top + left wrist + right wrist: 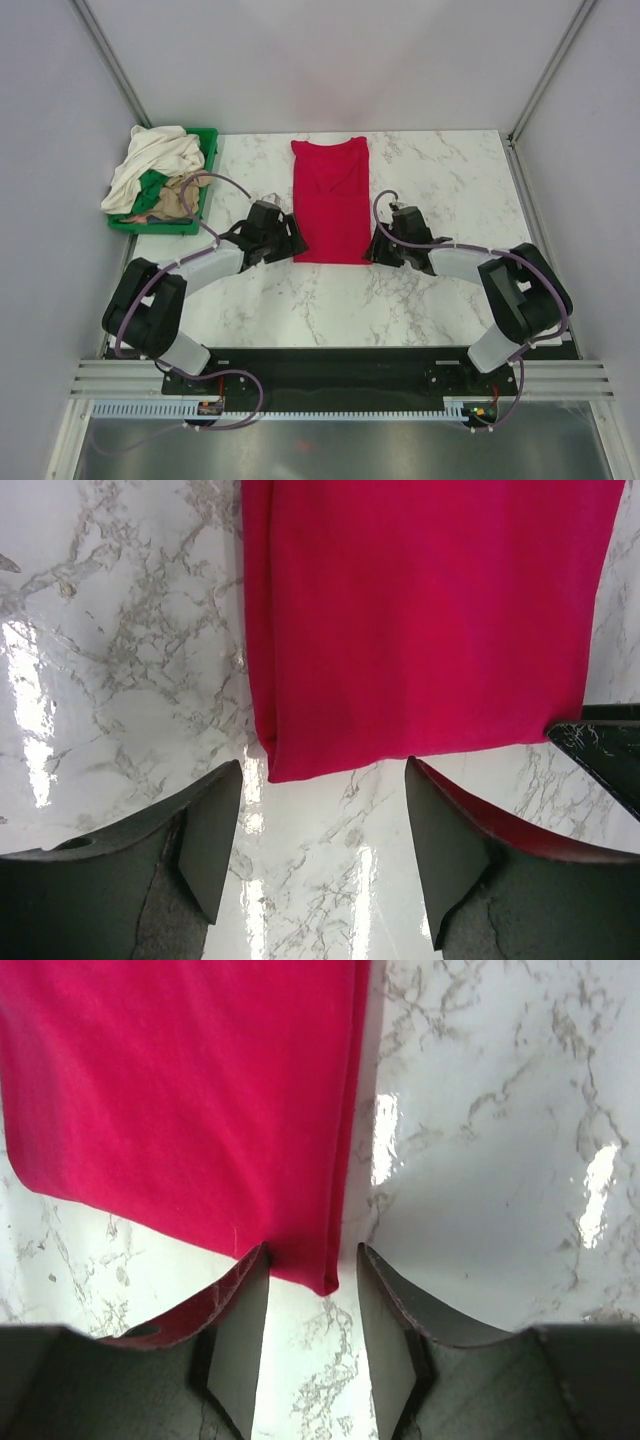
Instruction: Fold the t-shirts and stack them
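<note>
A crimson-red t-shirt [331, 198] lies folded into a long narrow strip on the marble table, neck end far. My left gripper [290, 243] is open at its near left corner; in the left wrist view the corner [280, 765] lies just ahead of the gap between the fingers [205, 840]. My right gripper [374, 247] is open at the near right corner; in the right wrist view the corner [322, 1278] sits between the two fingers [240, 1310], touching the left one. Cream-white [152, 160] and tan-beige [180, 196] shirts lie heaped in the green tray.
The green plastic tray [207, 150] stands at the table's far left corner. White walls close in on three sides. Bare marble [450, 180] shows right of the red shirt and in front of it [330, 305].
</note>
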`<state>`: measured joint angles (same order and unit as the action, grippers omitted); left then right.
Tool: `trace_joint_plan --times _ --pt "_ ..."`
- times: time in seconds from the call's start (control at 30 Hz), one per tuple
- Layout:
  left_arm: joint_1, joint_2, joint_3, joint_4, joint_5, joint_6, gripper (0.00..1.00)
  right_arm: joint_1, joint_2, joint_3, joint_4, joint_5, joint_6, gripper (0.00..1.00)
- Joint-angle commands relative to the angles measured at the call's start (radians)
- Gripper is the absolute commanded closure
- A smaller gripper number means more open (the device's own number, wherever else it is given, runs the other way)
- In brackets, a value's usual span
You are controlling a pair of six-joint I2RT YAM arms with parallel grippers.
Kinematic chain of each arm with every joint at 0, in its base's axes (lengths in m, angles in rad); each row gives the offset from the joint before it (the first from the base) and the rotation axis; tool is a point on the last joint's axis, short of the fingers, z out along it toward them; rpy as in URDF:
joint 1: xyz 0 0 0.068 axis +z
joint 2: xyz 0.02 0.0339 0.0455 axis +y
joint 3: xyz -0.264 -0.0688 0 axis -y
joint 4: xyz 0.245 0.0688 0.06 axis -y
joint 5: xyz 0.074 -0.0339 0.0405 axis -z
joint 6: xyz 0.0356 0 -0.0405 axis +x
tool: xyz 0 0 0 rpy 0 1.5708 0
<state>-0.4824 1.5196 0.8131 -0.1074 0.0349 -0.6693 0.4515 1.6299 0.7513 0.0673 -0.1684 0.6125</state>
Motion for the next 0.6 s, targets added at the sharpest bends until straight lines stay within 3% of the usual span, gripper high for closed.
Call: trace_joint_plan --times 0.0,0.27,0.57 --pt "0.004 0.023 -0.018 0.074 0.016 -0.047 0.27 0.006 -0.013 -0.043 -0.011 0.01 0.01 0.53" --pt "0.004 0.083 -0.046 0.135 0.033 -0.065 0.33 0.004 0.001 -0.053 0.006 0.003 0.012 0.78" --pt "0.004 0.126 -0.065 0.178 0.019 -0.073 0.43 0.004 0.008 -0.049 0.006 0.003 0.004 0.91"
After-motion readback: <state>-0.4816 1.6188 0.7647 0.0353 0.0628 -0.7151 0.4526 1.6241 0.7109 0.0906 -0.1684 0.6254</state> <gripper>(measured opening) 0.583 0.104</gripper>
